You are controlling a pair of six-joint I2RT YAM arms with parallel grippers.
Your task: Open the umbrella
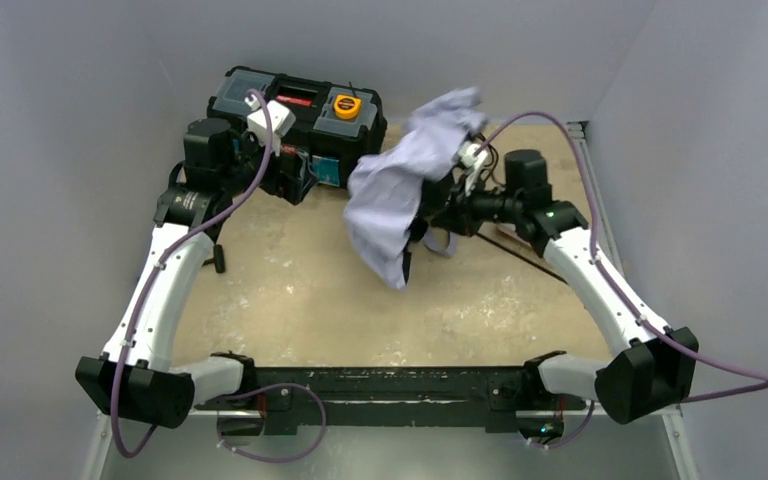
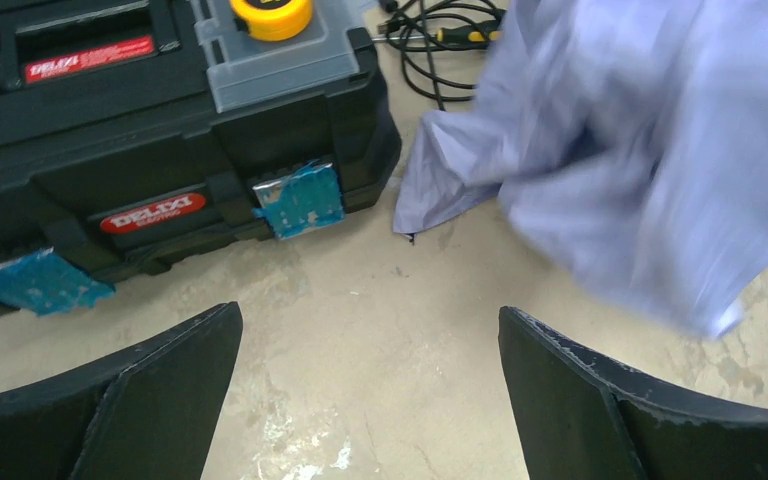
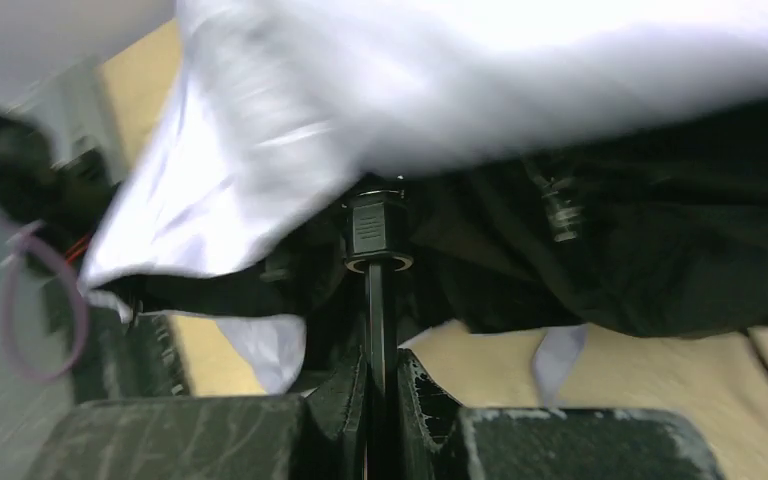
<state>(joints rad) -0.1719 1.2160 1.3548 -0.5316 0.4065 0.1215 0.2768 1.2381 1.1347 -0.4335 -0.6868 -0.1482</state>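
Note:
The umbrella [image 1: 400, 185] is held in the air at the back centre-right, its pale lilac canopy loose and half spread, black lining below. My right gripper [image 1: 447, 212] is shut on the umbrella's thin black shaft [image 3: 380, 300]; in the right wrist view the jaws pinch it at the bottom, below the black runner collar [image 3: 378, 232]. The canopy [image 3: 480, 90] billows above, blurred. My left gripper [image 2: 370, 400] is open and empty, high over the table by the toolbox; the canopy [image 2: 640, 150] hangs to its right. The handle is hidden.
A black toolbox [image 1: 295, 125] with a yellow tape measure [image 1: 346, 104] stands at the back left, also in the left wrist view [image 2: 160, 130]. Black cables and a screwdriver [image 2: 440, 40] lie to the right of it. Grey walls close in on three sides.

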